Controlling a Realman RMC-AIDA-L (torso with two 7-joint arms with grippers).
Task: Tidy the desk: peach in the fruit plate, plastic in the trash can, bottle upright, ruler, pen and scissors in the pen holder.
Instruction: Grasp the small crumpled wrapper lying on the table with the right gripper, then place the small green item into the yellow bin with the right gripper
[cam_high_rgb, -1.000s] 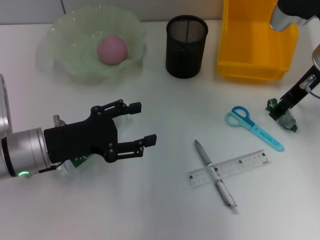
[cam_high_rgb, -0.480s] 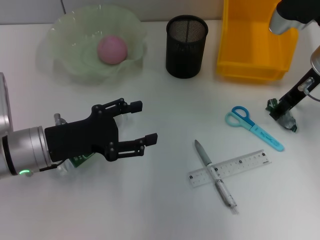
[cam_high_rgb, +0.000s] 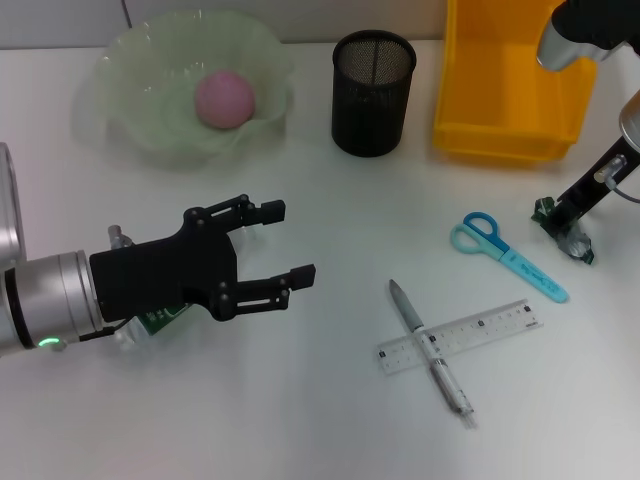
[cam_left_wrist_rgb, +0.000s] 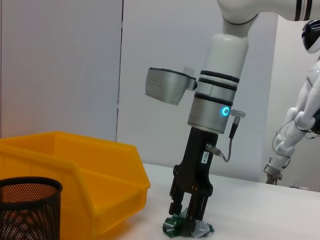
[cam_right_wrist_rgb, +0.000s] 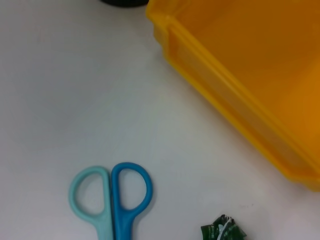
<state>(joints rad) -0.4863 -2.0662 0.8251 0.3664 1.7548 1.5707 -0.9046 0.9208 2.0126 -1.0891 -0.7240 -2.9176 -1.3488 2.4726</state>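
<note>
Almost nothing has changed — right gripper (cam_high_rgb: 566, 226), right edge, has now partly closed on the plastic scrap (cam_high_rgb: 568, 235); left gripper (cam_high_rgb: 280, 245) hovers wide, lower left.

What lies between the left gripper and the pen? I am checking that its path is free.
In the head view, only bare white table lies between the open left gripper and the pen, which lies crossed over the ruler.
</note>
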